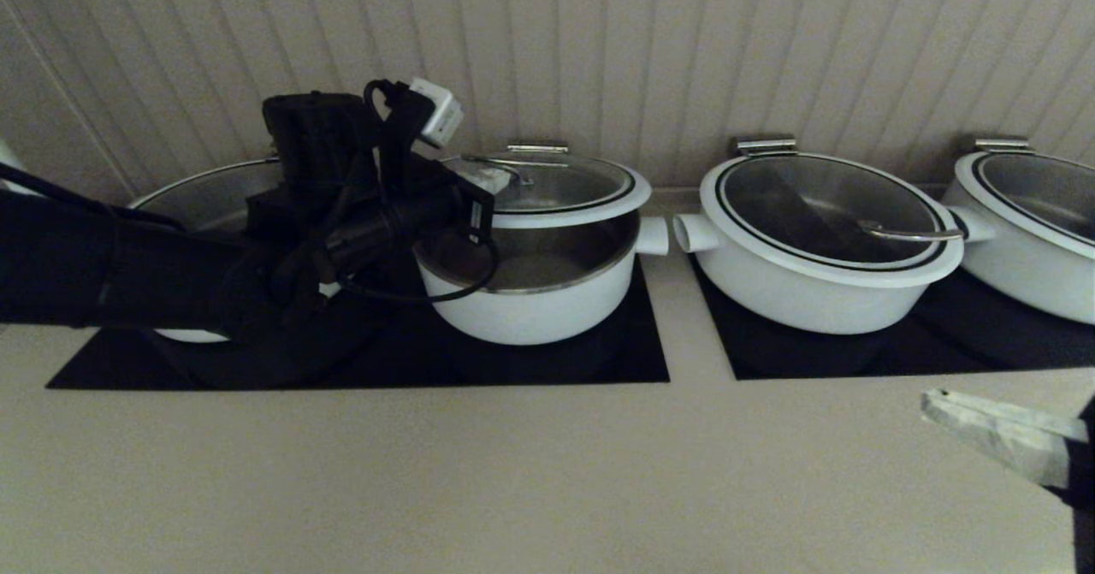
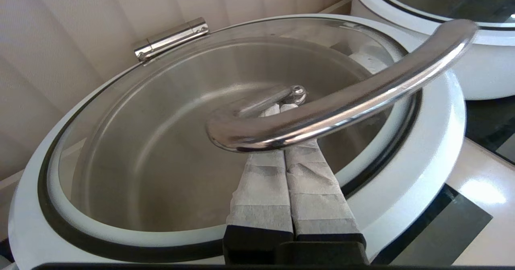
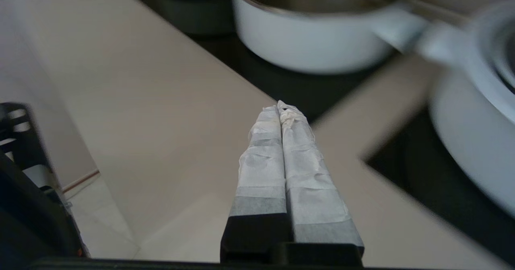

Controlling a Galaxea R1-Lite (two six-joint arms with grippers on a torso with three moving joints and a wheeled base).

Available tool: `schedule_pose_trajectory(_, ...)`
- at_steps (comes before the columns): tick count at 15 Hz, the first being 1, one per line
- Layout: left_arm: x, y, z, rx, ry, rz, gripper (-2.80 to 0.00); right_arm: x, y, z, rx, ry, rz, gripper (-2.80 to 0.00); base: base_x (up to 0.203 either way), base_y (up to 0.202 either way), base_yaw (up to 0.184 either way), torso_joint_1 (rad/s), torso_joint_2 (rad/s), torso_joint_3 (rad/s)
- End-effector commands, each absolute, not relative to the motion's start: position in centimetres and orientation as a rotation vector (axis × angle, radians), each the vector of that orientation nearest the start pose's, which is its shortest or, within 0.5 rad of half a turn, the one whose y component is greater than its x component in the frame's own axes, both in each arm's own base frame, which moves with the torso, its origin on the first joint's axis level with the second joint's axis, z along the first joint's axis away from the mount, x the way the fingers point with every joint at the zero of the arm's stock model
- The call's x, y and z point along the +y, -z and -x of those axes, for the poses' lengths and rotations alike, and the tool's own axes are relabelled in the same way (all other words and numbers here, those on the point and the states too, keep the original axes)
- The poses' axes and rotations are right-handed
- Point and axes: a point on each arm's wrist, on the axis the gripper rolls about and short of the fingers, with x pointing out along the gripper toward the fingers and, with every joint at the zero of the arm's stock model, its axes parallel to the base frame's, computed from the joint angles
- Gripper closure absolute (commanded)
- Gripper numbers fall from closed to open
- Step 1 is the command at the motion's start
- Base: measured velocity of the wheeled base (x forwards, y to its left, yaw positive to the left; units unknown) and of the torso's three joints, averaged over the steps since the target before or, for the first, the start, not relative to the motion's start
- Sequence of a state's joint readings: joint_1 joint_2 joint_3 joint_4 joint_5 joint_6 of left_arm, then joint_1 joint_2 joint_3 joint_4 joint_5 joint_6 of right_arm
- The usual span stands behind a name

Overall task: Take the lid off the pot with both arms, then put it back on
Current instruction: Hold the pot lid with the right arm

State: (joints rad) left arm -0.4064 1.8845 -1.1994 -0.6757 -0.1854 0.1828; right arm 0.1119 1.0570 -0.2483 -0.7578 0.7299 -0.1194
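Note:
The lid (image 1: 565, 187) is a round glass lid with a white rim and black ring. It hangs tilted above the white pot (image 1: 530, 300), whose steel inside shows under it. My left gripper (image 1: 494, 179) is shut, and its taped fingers (image 2: 314, 173) are slid under the lid's curved steel hook handle (image 2: 342, 105), which rests across them. The glass (image 2: 161, 141) fills the left wrist view. My right gripper (image 1: 932, 405) is shut and empty, low over the counter at the front right. Its fingertips (image 3: 280, 107) point toward the pot (image 3: 310, 40).
A wider lidded white pot (image 1: 821, 240) stands to the right, and another (image 1: 1035, 223) is at the far right. A third pot (image 1: 205, 198) sits behind my left arm. The pots stand on black cooktops (image 1: 599, 360) set in a beige counter (image 1: 513, 471). A panelled wall is close behind.

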Motion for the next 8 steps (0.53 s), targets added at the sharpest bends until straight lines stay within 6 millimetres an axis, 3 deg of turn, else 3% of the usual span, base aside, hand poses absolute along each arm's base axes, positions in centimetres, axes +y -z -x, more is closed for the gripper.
schedule_pose_trajectory(1, -15.3, -23.1, -34.6, -0.045, 0.590, -0.178, 0.00, 5.0, -16.7, -16.9, 0.054, -0.958, 0.083, 0.00, 0.000, 0.000, 0.000, 0.000, 0.00, 0.000)
schedule_pose_trajectory(8, -15.3, -23.0, -34.7, -0.043, 0.591, -0.178, 0.00, 9.9, -16.9, -22.8, 0.003, -1.113, 0.100, 0.00, 0.000, 0.000, 0.000, 0.000, 0.00, 0.000)
